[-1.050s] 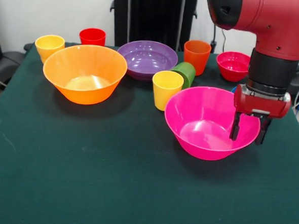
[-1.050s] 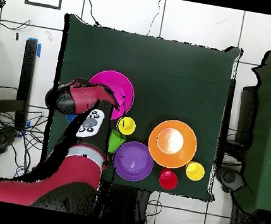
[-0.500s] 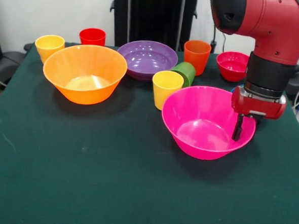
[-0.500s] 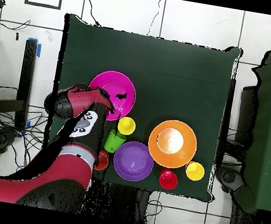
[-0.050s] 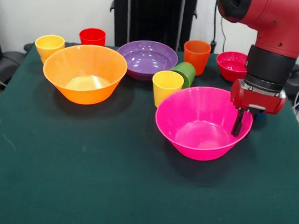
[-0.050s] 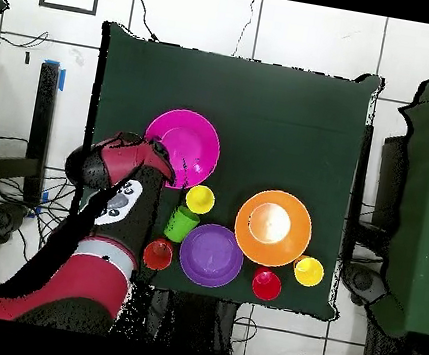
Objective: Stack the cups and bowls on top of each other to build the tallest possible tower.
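My gripper (image 5: 244, 122) is shut on the right rim of the hot pink bowl (image 5: 199, 130), with one finger (image 5: 236, 123) inside the bowl and the other hidden behind the wall. From overhead, the gripper (image 6: 165, 165) sits at the pink bowl's (image 6: 189, 144) lower-left rim. The orange bowl (image 5: 85, 72) stands at the left and the purple bowl (image 5: 147, 58) behind the centre. A small crimson bowl (image 5: 232, 64) is at the back right. One yellow cup (image 5: 166, 87) stands just behind the pink bowl, beside a tipped green cup (image 5: 185, 71).
An orange cup (image 5: 197, 56) stands at the back. A red cup (image 5: 92, 36) and a second yellow cup (image 5: 49, 46) stand at the back left. The arm (image 6: 112, 209) covers the table's lower-left corner in the overhead view.
The gripper has closed on the pink bowl's rim and moved it leftward in the front view, closer to the yellow cup. The other cups and bowls have stayed put.
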